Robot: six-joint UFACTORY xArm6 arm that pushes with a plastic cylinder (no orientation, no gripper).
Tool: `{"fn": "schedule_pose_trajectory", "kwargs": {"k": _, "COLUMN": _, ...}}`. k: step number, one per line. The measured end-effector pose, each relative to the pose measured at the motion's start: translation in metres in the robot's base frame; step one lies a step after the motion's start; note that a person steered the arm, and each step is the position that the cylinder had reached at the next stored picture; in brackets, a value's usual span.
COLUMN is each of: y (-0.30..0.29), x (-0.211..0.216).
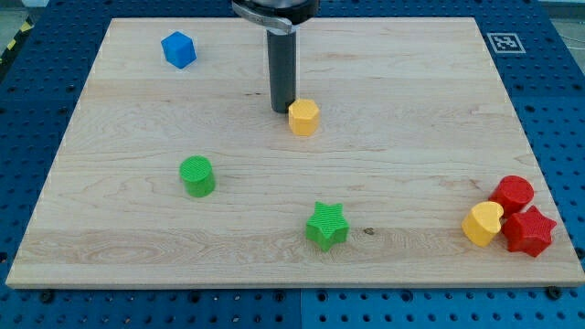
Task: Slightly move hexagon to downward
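Yellow hexagon [303, 117] sits just right of my tip [281, 111], touching or nearly so, on the wooden board [411, 100]; my bare rod grasps nothing.

Lying on the wooden counter [384, 155]: blue cube [179, 49], yellow hexagon [303, 117], green cylinder [197, 175], green star [327, 226], yellow heart [482, 224], red cylinder [513, 194], red star [528, 231].

Bright, even overhead light; soft short shadows under blocks. Desk [411, 137] shows no glare. Focus sharp throughout, slight softness at the view's top edge.
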State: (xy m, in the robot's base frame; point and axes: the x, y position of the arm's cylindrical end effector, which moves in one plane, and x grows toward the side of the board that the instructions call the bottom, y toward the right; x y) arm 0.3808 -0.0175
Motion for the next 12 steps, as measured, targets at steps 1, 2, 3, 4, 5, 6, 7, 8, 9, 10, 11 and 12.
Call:
{"fn": "schedule_pose_trajectory", "kwargs": {"k": 1, "y": 0.000, "x": -0.007}}
{"fn": "schedule_pose_trajectory", "kwargs": {"k": 2, "y": 0.000, "x": -0.007}}
{"fn": "schedule_pose_trajectory", "kwargs": {"k": 3, "y": 0.000, "x": -0.007}}
{"fn": "schedule_pose_trajectory", "kwargs": {"k": 4, "y": 0.003, "x": -0.007}}
{"fn": "schedule_pose_trajectory", "kwargs": {"k": 5, "y": 0.018, "x": -0.007}}
{"fn": "schedule_pose_trajectory", "kwargs": {"k": 6, "y": 0.024, "x": -0.007}}
{"fn": "schedule_pose_trajectory", "kwargs": {"k": 7, "y": 0.024, "x": 0.002}}
{"fn": "schedule_pose_trajectory", "kwargs": {"k": 8, "y": 0.024, "x": 0.006}}
{"fn": "schedule_pose_trajectory", "kwargs": {"k": 9, "y": 0.024, "x": 0.009}}
{"fn": "schedule_pose_trajectory", "kwargs": {"k": 10, "y": 0.024, "x": 0.009}}
{"fn": "schedule_pose_trajectory", "kwargs": {"k": 11, "y": 0.024, "x": 0.011}}
{"fn": "schedule_pose_trajectory", "kwargs": {"k": 12, "y": 0.024, "x": 0.028}}
